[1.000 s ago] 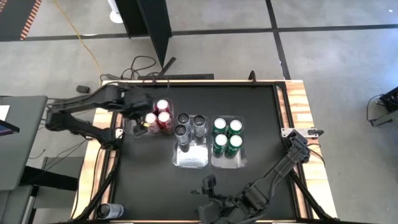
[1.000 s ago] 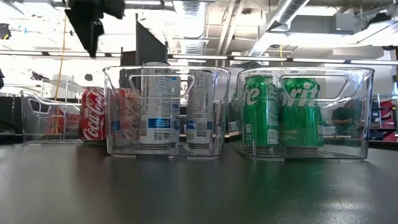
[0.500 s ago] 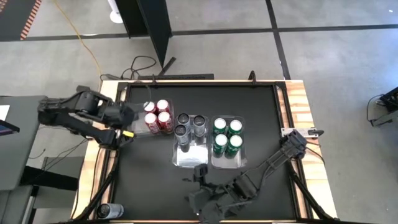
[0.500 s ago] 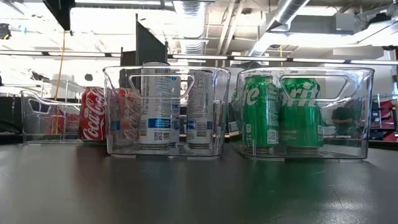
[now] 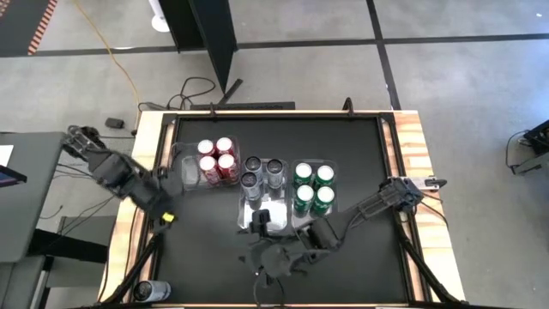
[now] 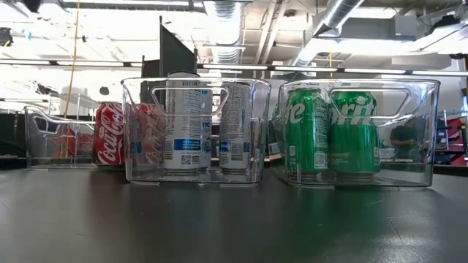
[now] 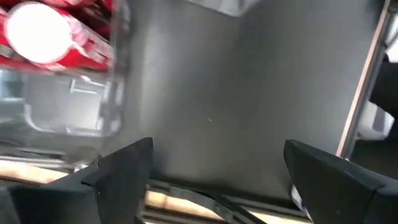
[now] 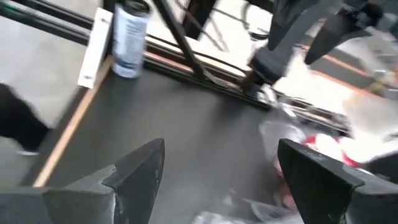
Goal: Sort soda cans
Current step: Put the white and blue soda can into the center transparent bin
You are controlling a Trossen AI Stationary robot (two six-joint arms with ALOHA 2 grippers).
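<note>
The soda cans sat sorted in three clear bins on the black table (image 5: 360,154): four red cans (image 5: 216,160) left, three silver-grey cans (image 5: 262,171) in the middle, four green cans (image 5: 313,186) right. The high and right wrist views showed a fourth silver-grey can (image 5: 147,292) beyond the table's near-left corner. The low view showed the can labels but no arms. The left gripper (image 7: 214,177) hung open, empty, near the red bin (image 7: 74,106). The right gripper (image 8: 221,180) stood open, empty, near the middle bin.
</note>
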